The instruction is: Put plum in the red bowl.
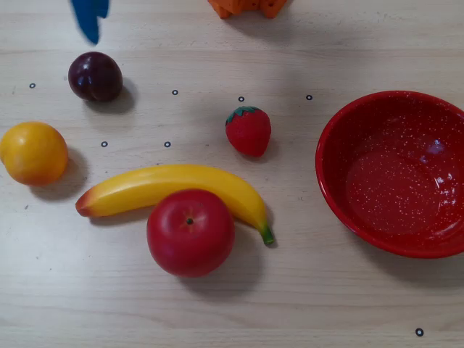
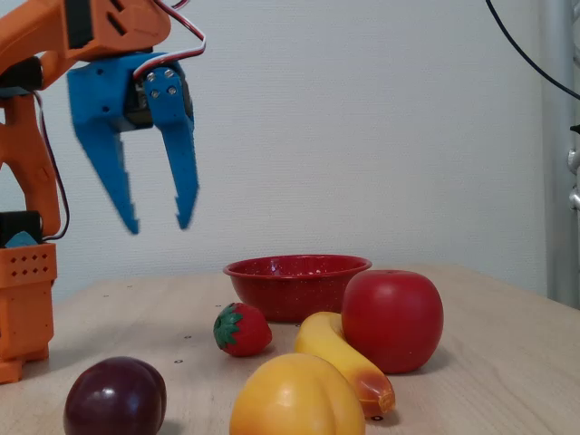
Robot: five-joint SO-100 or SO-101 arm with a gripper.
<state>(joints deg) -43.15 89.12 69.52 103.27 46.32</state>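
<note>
Glossy dark plum on the table, well apart from upright, empty red bowl.

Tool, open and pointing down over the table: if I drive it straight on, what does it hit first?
Probably bare table just beside the plum. In the overhead view the tool sits slightly off the plum, toward the top edge, not centred over it. Depth is uncertain, so one finger may clip it.
</note>
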